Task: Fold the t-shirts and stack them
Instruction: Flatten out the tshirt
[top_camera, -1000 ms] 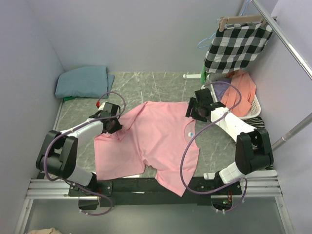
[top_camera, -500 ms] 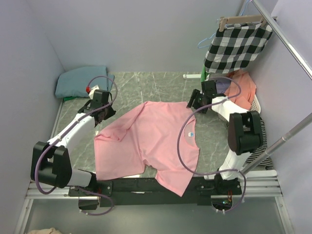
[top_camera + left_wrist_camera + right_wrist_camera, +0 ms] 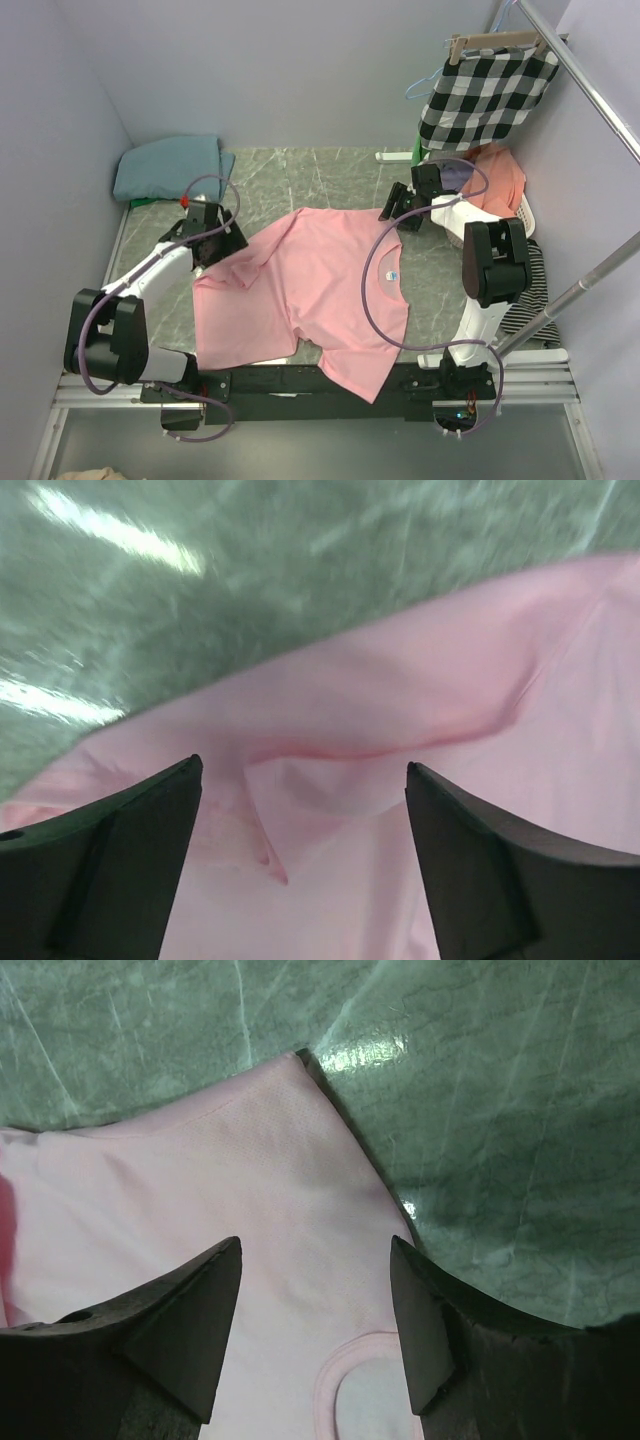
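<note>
Left of table centre: left gripper (image 3: 300,870), jaws apart, empty, over creased cloth at 10 o'clock edge of pink t-shirt (image 3: 310,290). Right gripper (image 3: 315,1340), jaws apart, empty, over its 2 o'clock corner. Risk: closing on the crease likely bunches extra layers. Teal t-shirt (image 3: 170,165) lies folded, table's 10 o'clock corner.

Pink t-shirt (image 3: 320,290) flat, teal t-shirt (image 3: 170,166) folded.

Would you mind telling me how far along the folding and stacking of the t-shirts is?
One looks done: the teal t-shirt lies folded in the far left corner. In hand: the pink t-shirt is spread out, unfolded, with the left gripper and right gripper open above its far edge. Left: folding it and stacking.
</note>
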Robot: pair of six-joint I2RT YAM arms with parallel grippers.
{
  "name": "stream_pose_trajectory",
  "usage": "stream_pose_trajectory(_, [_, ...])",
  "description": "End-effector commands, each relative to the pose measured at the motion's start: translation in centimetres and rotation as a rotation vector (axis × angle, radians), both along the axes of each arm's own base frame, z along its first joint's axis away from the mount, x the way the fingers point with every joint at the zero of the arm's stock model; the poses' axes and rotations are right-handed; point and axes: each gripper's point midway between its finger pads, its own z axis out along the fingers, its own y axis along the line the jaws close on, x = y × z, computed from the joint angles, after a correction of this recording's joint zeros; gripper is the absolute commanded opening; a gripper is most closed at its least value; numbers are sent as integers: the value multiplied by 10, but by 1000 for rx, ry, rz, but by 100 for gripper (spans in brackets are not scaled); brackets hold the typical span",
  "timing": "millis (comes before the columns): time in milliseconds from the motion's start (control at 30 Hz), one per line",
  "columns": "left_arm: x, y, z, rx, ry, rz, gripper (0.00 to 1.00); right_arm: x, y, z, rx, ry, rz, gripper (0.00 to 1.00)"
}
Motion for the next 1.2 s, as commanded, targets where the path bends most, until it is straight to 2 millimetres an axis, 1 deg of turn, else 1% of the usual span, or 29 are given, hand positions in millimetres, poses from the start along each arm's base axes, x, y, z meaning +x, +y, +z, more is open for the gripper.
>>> stream_pose_trajectory(0, [-12,-29,-8,-131,-7,-122,86,4,-4,18,-12,-52,8,68])
stream_pose_trajectory(67, [-22,-30,-19,-146,16,-122,85,2,-6,17,-19,-50,9,68])
stream_pose_trajectory(167, [-27,-31,-22,-159,11,-119,85,0,-6,15,-22,-44,9,68])
stream_pose_trajectory(233, [-26,-30,-23,-160,9,-114,84,-2,-7,14,-23,-40,7,68])
stream_pose_trajectory(300, [-27,-29,-30,-155,27,-104,82,-2,-6,13,-22,-38,8,68])
stream_pose_trajectory(367, [-25,-29,-34,-155,30,-103,80,-4,-6,12,-20,-35,11,68])
stream_pose_trajectory(500, [-18,-30,-34,-158,14,-99,76,-7,-9,11,-34,-33,7,67])
stream_pose_trajectory(567, [-14,-31,-34,-156,11,-102,71,-7,-10,10,-41,-31,6,67])
stream_pose_trajectory(667, [-11,-29,-38,-141,24,-100,68,-9,-11,8,-47,-25,10,67])
stream_pose_trajectory(733, [-11,-29,-40,-137,31,-97,68,-9,-12,9,-49,-25,8,67])
stream_pose_trajectory(833, [-13,-24,-42,-117,36,-79,72,-8,-12,10,-54,-29,10,67])
stream_pose_trajectory(933, [-15,-17,-45,-86,37,-55,72,-9,-12,12,-55,-32,9,67])
stream_pose_trajectory(1000, [-15,-16,-43,-82,32,-56,67,-10,-13,9,-57,-27,10,67])
stream_pose_trajectory(1033, [-14,-16,-42,-83,27,-56,61,-9,-13,9,-58,-28,8,67])
stream_pose_trajectory(1067, [-14,-16,-41,-85,25,-55,44,-10,-13,9,-59,-27,6,66])
stream_pose_trajectory(1133, [-12,-17,-40,-87,19,-54,29,-9,-16,7,-67,-27,0,65])
stream_pose_trajectory(1167, [-11,-17,-39,-86,19,-55,18,-8,-17,6,-73,-28,-4,64])
